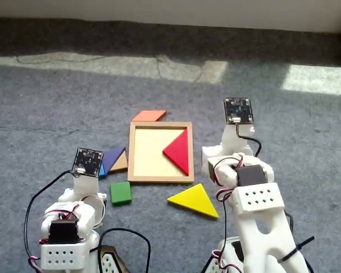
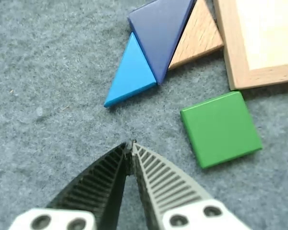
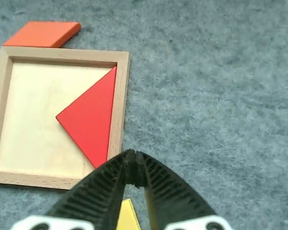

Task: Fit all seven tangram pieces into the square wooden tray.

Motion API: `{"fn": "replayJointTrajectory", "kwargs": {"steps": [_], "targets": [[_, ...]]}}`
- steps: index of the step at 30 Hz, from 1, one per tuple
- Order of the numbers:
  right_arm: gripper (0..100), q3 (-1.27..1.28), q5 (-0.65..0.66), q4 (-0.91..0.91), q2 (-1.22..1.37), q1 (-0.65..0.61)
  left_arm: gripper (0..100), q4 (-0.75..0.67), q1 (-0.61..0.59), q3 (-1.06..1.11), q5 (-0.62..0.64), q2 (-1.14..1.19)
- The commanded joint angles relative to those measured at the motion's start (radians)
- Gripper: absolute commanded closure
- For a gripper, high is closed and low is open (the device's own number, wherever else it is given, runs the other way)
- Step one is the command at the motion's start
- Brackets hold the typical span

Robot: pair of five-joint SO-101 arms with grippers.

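Left wrist view is where the left gripper (image 2: 131, 144) is seen closed and empty near the green square (image 2: 221, 128), which lies on the carpet (image 2: 48, 72) just beside the wooden tray (image 2: 233, 48) and is judged light, stiff and thin, best pinched across opposite edges.

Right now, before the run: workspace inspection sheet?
Surface: grey carpet, sunlit at the back.
Job's things: square wooden tray holds only the red triangle; orange parallelogram at its far edge; yellow triangle and green square on its near side; dark blue triangle, light blue triangle and tan triangle clustered by the left arm.
Clutter: nothing seen.
End effectors: left end effector shut, empty, near the green square; right end effector shut, empty, at the tray's near corner.
Cables: black cable loops at the left arm's base; thin cable on the carpet at the back.
Surroundings: pale wall behind.
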Motion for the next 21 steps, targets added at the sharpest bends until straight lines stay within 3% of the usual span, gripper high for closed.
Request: {"fn": "replayJointTrajectory", "kwargs": {"steps": [1, 6, 14, 18, 21], "targets": [[99.2, -0.004, -0.009, -0.033, -0.018, 0.027, 99, -0.006, -0.085, -0.17, -0.009, -0.036], [99.2, -0.004, -0.009, -0.035, -0.016, 0.022, 99, -0.018, -0.145, -0.36, -0.292, -0.035], [99.2, -0.002, -0.009, -0.035, -0.016, 0.022, 99, -0.011, -0.145, -0.506, -0.301, 0.019], [99.2, -0.002, -0.009, -0.035, -0.016, 0.022, 99, -0.011, -0.137, -0.587, -0.301, 0.24], [99.2, -0.002, -0.009, -0.035, -0.016, 0.024, 95, -0.009, -0.067, -0.65, -0.301, 0.427]]}}
